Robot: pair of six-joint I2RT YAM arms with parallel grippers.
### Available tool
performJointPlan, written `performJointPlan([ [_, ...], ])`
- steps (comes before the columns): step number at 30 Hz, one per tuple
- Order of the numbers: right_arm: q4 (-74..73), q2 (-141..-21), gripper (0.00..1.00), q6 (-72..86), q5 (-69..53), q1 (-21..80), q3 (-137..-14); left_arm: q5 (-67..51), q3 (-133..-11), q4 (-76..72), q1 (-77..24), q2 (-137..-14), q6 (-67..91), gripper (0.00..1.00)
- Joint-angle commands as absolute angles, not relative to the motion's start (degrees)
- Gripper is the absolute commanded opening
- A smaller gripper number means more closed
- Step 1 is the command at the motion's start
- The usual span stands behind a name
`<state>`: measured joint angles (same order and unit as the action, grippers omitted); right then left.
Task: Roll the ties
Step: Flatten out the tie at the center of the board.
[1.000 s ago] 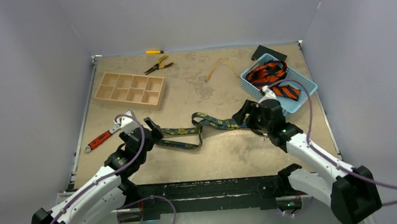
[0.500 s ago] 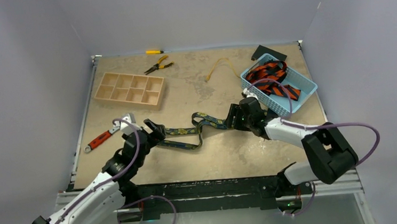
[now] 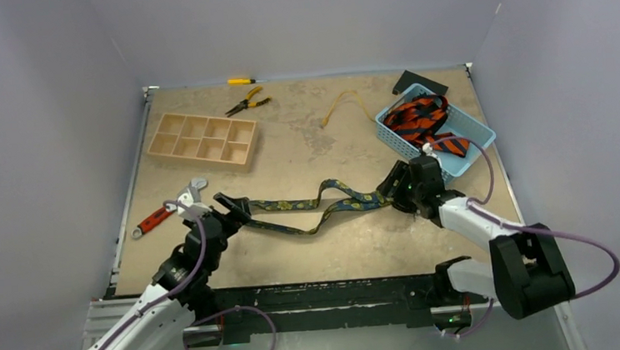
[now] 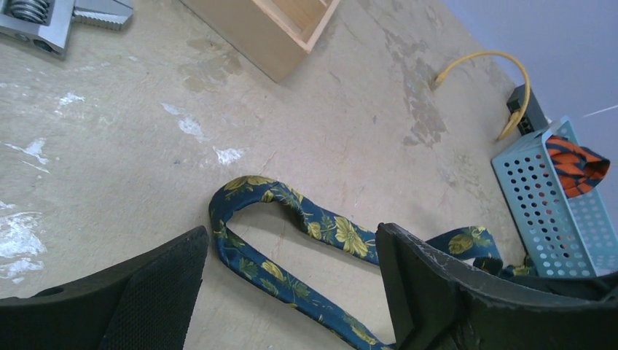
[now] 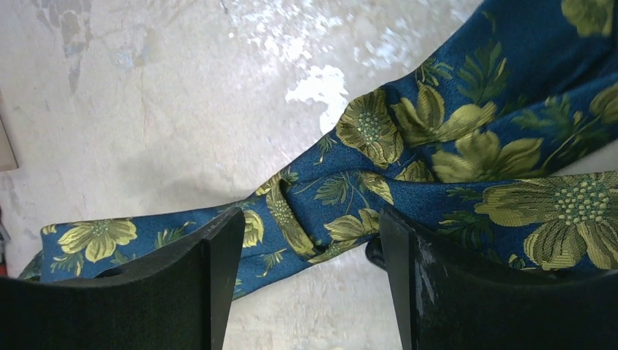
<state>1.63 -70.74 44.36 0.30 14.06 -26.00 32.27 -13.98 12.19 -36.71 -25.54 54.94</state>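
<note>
**Both jaws spread over flowered tie**

The left jaws stand apart well above the counter (image 3: 305, 154), with a loop of the dark blue, yellow-flowered tie (image 3: 292, 203) lying between them. The right jaws, also apart, straddle a twisted fold near the tie's other end. The tie sprawls across the counter between the two arms. Orange-and-black ties (image 3: 417, 116) sit heaped in a blue basket (image 3: 396, 139) beyond the right arm.

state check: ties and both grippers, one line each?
navy tie: unrolled, lying on the table, twisted at one spot.
orange-red ties: unrolled, heaped in the blue basket.
left gripper: jaws open, over the navy tie's fold, nothing clamped.
right gripper: jaws open, straddling the twist.
</note>
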Motion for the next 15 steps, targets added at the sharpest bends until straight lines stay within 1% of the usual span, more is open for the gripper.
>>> performJointPlan([
  [1, -5.97, -64.68, 0.72, 48.38, 1.00, 13.35, -23.93, 36.46, -15.00, 13.43, -36.30, -21.77, 53.37, 0.85],
  [4, -6.26, -58.91, 0.70, 45.63, 3.52, 13.40, -25.03, 37.43, -14.96, 13.51, -36.33, -19.12, 51.78, 0.86],
  [8, -1.58, -52.70, 0.68, 39.26, -1.24, 15.45, -27.66, 35.30, -13.29, 8.69, -36.30, -18.23, 50.11, 0.83],
  [11, -0.52, -55.69, 0.69, 35.55, -0.70, 21.65, -32.63, 35.28, -14.34, 8.03, -36.32, -20.77, 49.18, 0.80],
  [15, -0.29, -63.28, 0.69, 33.87, 3.51, 30.07, -38.34, 38.74, -20.01, 15.13, -36.30, -30.42, 50.42, 0.76],
])
